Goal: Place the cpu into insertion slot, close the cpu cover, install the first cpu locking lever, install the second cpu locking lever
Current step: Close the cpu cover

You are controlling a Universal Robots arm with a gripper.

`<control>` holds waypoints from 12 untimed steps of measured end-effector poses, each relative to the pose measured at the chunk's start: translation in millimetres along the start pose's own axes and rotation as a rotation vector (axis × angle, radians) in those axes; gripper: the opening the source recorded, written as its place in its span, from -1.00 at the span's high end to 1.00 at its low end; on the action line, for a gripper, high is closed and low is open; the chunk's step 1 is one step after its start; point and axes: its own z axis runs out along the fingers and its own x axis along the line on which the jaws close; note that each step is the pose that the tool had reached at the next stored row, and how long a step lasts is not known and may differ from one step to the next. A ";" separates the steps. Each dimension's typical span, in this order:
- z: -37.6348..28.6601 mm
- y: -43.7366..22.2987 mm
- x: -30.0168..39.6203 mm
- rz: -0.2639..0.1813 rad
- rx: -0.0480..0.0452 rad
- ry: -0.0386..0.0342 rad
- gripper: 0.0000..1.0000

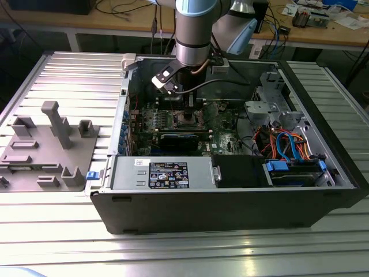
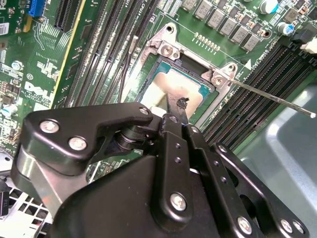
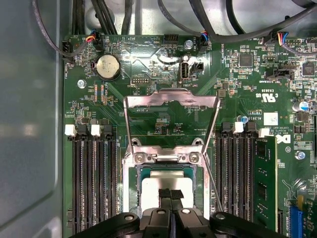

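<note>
While the hand (image 3: pixel 171 193), fingers pressed together, sits right at the cpu (image 3: pixel 151 191) seated in its socket (image 3: pixel 128 193) and the cpu cover (image 3: pixel 171 98) stands flipped open, an off-centre push could tilt it and damage the socket.

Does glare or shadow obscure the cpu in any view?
First wrist view: the cpu glares pale, with the gripper covering one edge. Second wrist view: the cpu is bright on one side, darker beside the gripper. Exterior view: the case interior is dim beneath the arm.
</note>
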 end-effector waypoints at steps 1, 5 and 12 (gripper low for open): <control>-0.6 0.0 0.0 0.000 0.0000 0.0000 0.79; -7.4 0.2 -0.3 0.000 0.0000 0.0001 0.79; -17.8 0.5 -0.6 0.000 -0.0001 0.0001 0.79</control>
